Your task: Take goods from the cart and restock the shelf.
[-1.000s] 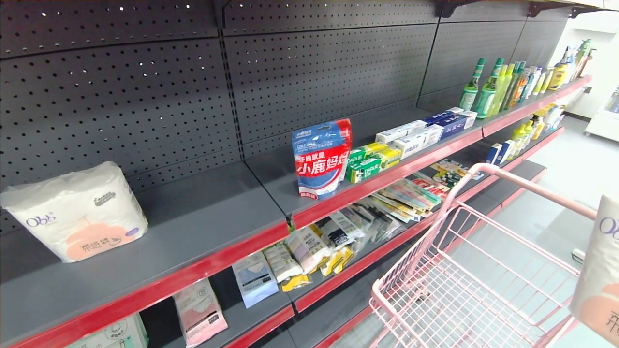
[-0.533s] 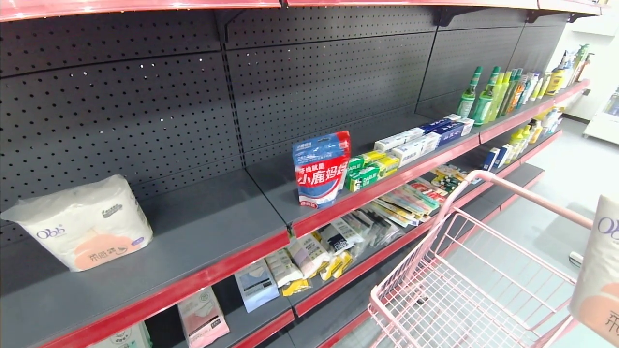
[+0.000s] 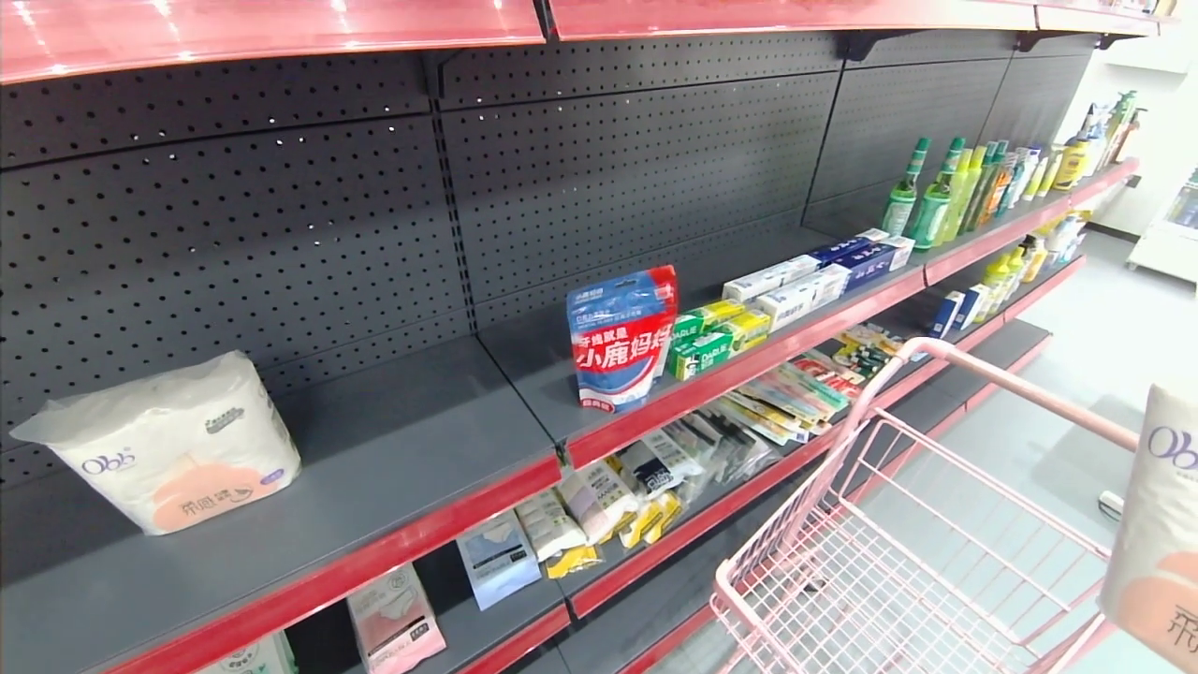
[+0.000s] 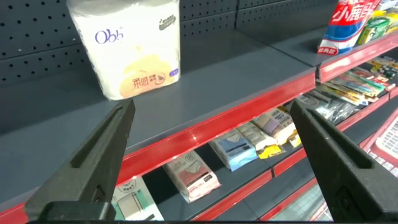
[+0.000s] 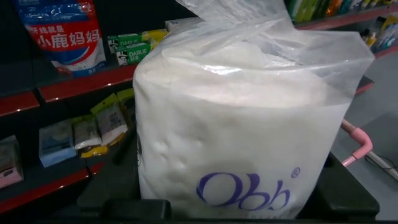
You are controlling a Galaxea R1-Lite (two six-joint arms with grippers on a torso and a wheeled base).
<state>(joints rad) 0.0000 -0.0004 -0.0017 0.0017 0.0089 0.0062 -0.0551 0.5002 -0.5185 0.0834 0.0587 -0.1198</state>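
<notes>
Bright overhead light glares on the red top shelf (image 3: 281, 37); straight lines bow outward.

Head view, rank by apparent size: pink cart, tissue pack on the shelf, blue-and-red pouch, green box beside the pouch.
1. pink cart, though cropped and nearest the camera.
2. shelf tissue pack.
3. blue-and-red pouch.
4. green box.
True size of pack against pouch is unsure: the pack looks nearer.

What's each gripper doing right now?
Left gripper: open, empty.
Right gripper: closed on a toilet paper pack.
</notes>
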